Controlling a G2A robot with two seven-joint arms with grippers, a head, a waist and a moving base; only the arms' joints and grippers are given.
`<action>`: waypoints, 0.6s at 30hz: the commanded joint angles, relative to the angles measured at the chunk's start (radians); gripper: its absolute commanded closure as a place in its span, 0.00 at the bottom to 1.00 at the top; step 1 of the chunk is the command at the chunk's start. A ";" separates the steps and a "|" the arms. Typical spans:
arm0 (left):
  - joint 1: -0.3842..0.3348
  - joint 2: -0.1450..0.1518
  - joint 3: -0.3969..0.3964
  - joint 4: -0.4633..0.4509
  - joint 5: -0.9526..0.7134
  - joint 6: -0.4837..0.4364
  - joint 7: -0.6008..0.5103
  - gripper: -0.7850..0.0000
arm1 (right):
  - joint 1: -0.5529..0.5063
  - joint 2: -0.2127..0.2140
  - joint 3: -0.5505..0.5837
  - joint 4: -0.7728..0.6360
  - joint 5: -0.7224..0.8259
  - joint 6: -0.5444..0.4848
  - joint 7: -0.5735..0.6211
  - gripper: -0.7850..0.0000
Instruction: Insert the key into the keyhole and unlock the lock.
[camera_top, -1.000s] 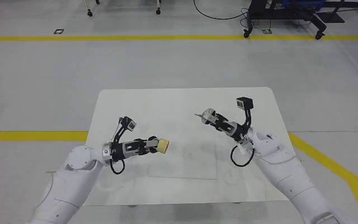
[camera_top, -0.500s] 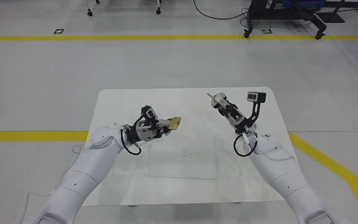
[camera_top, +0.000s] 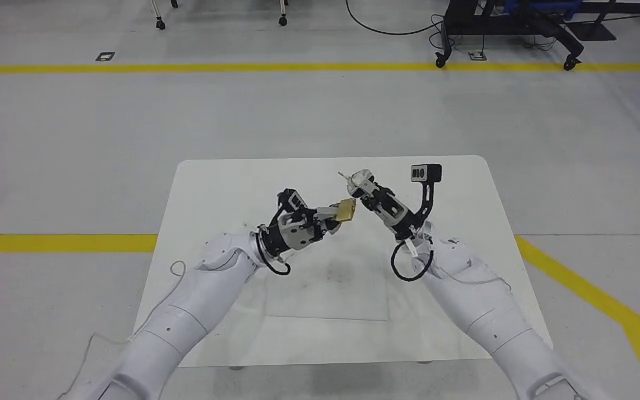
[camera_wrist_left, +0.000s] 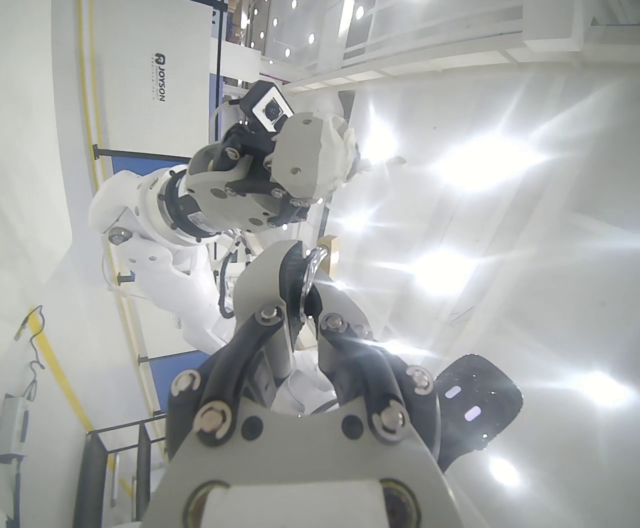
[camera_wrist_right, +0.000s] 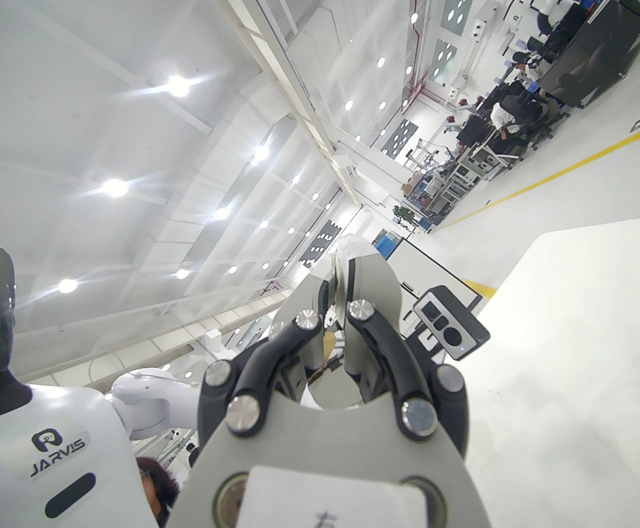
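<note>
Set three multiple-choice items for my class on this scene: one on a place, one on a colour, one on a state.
1. Where is the padlock?
A. held above the white table in the left claw
B. lying flat on the table
C. resting in a box

2. What colour is the padlock's body?
A. red
B. brass yellow
C. black

3. What is the state of the key?
A. turned in the keyhole
B. lying loose
C. gripped in the shut right claw, not yet in the padlock

Answers:
1 A: the top view shows the left claw shut on it, over the table.
2 B: its body shows brass yellow from above.
3 C: a gap lies between the key and the padlock.
</note>
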 joint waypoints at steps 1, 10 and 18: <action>-0.015 -0.015 0.006 0.027 -0.007 -0.014 -0.007 1.00 | -0.007 -0.004 0.003 -0.010 -0.012 0.002 0.005 1.00; -0.050 -0.050 0.002 0.120 0.030 -0.090 0.016 1.00 | -0.038 -0.012 0.024 -0.077 -0.049 0.036 0.039 1.00; -0.043 -0.072 -0.058 0.198 -0.172 0.115 -0.101 1.00 | -0.055 -0.018 0.069 -0.114 -0.113 0.035 0.002 1.00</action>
